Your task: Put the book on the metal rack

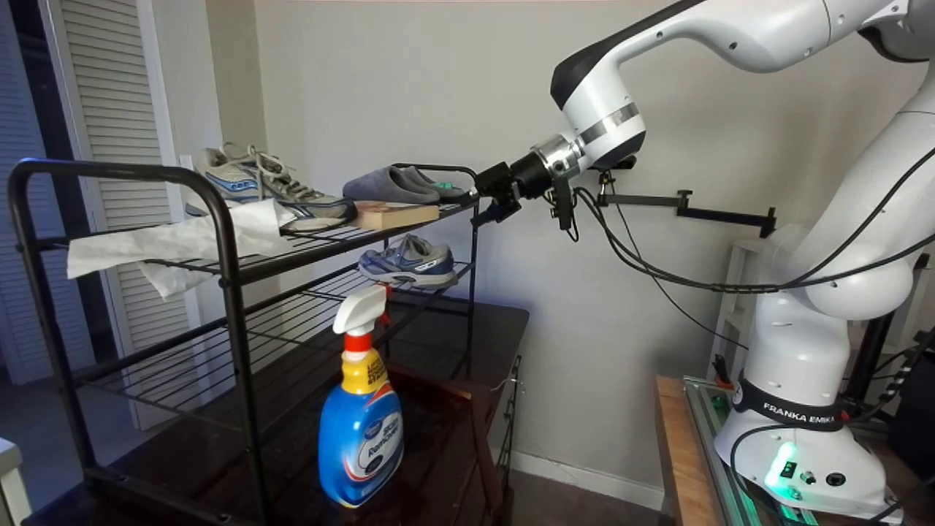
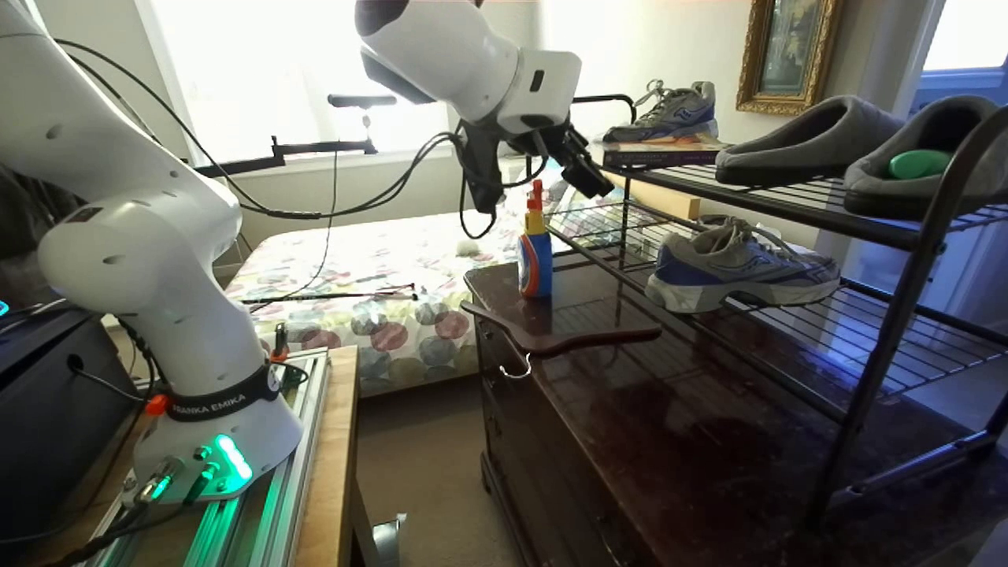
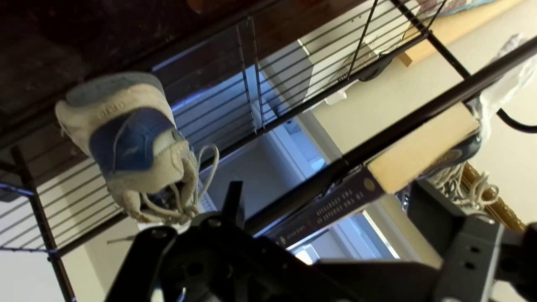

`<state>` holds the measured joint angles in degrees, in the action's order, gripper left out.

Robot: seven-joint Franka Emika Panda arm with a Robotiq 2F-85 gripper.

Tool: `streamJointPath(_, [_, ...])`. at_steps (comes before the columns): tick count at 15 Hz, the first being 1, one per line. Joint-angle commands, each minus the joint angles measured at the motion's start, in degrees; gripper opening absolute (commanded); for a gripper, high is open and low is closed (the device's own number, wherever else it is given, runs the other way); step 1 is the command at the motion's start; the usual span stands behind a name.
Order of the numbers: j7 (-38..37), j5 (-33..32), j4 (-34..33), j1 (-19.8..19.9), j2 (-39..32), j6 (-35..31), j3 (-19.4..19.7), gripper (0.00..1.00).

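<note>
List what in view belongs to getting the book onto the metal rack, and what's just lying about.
Part of the job:
metal rack
book, lying on the rack's top tier
end effector, open

Just lying about:
spray bottle
grey slippers
green object in one slipper
upper sneaker
lower sneaker
crumpled white paper
hanger

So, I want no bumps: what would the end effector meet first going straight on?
Likely the metal rack's top-tier rail, alongside the book; depth is unclear, so the book might come first.

In the wrist view, the book (image 3: 371, 182) and pincer (image 3: 329, 197) partly hide a shoe (image 3: 453, 159).
</note>
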<state>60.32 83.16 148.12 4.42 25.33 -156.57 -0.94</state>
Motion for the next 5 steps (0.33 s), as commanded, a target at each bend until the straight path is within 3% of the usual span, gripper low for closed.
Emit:
streamJointPath(1, [-8.0,-8.1,4.1,2.2,1.9,4.8,1.5,1.00])
streamJointPath(3, [-14.5,-15.5,5.5,3.1,1.6,5.6,2.5,1.00])
streamJointPath(4, [-9.1,-9.9,3.7,1.8,0.3,3.7,1.9,1.00])
streamJointPath(5, [-9.7,-10.7,4.0,2.2,0.3,3.9,2.1,1.00])
